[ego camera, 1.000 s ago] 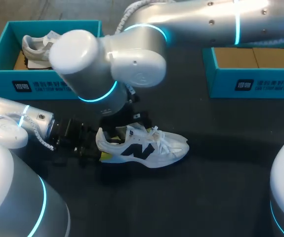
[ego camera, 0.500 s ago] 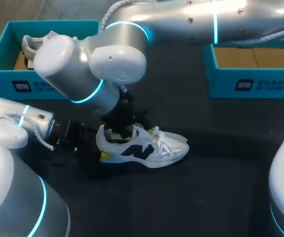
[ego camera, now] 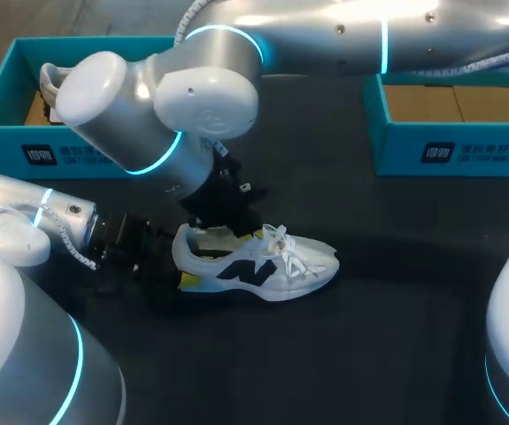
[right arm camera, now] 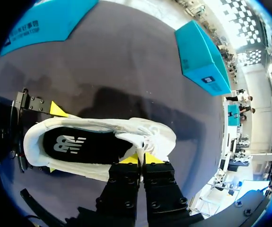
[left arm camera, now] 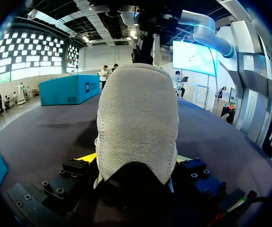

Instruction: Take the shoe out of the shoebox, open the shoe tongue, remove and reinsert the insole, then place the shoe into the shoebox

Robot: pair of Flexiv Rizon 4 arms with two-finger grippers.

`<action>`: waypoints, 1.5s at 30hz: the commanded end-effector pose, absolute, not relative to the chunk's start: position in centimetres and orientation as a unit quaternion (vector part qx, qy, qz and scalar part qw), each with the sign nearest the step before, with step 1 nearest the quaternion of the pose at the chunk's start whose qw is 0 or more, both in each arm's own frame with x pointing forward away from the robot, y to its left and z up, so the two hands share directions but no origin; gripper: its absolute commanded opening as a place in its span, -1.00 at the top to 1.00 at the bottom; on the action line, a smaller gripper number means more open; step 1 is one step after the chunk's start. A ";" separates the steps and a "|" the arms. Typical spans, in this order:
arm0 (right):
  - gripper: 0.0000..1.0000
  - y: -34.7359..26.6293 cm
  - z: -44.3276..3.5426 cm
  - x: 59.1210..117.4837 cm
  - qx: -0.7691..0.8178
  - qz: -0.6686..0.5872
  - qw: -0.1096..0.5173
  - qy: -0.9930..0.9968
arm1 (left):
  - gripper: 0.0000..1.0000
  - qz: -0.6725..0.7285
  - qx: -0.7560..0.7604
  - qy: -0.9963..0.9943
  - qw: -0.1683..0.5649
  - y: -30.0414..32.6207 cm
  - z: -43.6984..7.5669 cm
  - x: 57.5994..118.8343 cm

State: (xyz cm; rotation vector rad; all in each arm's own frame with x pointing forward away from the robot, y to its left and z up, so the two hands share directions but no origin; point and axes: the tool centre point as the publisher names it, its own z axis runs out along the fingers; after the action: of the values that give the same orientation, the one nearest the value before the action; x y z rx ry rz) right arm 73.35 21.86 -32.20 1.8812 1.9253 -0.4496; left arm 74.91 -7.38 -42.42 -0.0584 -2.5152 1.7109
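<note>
I am working over the dark table (ego camera: 396,336), and my right arm (ego camera: 192,97) is reaching across from its side to hang over the shoe (ego camera: 263,266), while my left arm (ego camera: 24,221) is coming in low behind the shoe's heel. One teal shoebox (ego camera: 86,155) is sitting well beyond the shoe's heel end with a second shoe (ego camera: 64,84) inside it, and the other shoebox (ego camera: 466,150) is sitting well beyond the toe end. The shoe itself is lying upright on the table, apart from both boxes, so I am judging the first step, taking it out, as done. The black insole (right arm camera: 79,146) is lying flat inside the shoe, so removing it, putting it back and boxing the shoe are all waiting. I am reading this as the tongue-opening step: the right gripper (right arm camera: 141,160) is standing at the front of the shoe's opening, its fingers drawn almost together and apparently pinching the tongue (right arm camera: 136,140). The left gripper (left arm camera: 135,158) is bracing the shoe, its fingers spread wide and pressing the heel (left arm camera: 138,123) from both sides.
</note>
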 end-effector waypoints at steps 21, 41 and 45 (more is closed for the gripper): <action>1.00 15.2 -32.3 72.3 0.875 -0.078 0.211 0.429 | 1.00 0.562 -0.018 -0.826 0.049 -7.6 -42.8 75.0; 1.00 11.2 -37.7 71.6 0.896 -0.114 0.178 0.390 | 1.00 0.562 -0.018 -0.826 0.049 -7.6 -42.8 75.0; -0.33 11.0 -38.1 71.5 0.900 -0.109 0.171 0.386 | 1.00 0.562 -0.018 -0.826 0.049 -7.6 -42.8 75.0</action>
State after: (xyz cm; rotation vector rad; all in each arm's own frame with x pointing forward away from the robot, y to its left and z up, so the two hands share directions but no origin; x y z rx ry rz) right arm 72.11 11.58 -37.76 2.1659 1.8341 -0.4806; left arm 74.97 -7.50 -42.40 -0.0590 -2.5153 1.7104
